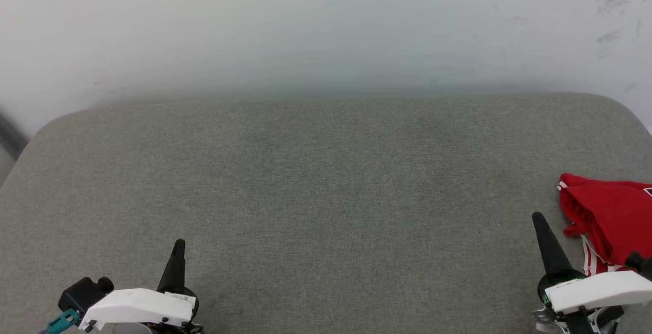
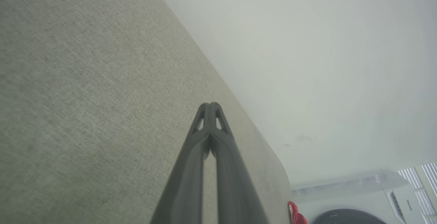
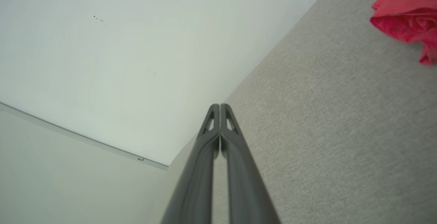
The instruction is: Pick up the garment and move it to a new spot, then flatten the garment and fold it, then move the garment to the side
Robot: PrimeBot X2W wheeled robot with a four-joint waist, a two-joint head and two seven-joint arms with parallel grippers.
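The red garment (image 1: 611, 212) is lying at the far right side of the grey desk (image 1: 326, 196). Part of it is running off the edge of the head view. The part that is showing is looking bunched and rumpled, with a bit of striped trim peeking out near the bottom. The desk is standing against a white wall (image 1: 326, 28).

The left gripper (image 1: 178, 246) is hanging low at the near left, well apart from the garment. Its fingers (image 2: 189, 176) are pressing tight together and are holding nothing. The right gripper (image 1: 538, 219) is hanging low at the near right, just beside the garment. Its fingers (image 3: 239, 176) are pressing tight together too, with nothing between them.

This scene is fitting two stages of the job. The garment may be waiting to get picked up and carried to a new spot. Or it may be sitting where it gets put at the very end, off to the side. The rumpled look is leaning toward the waiting stage, but some of the garment is hiding past the edge, so I am not calling it. That is also leaving the next move open.
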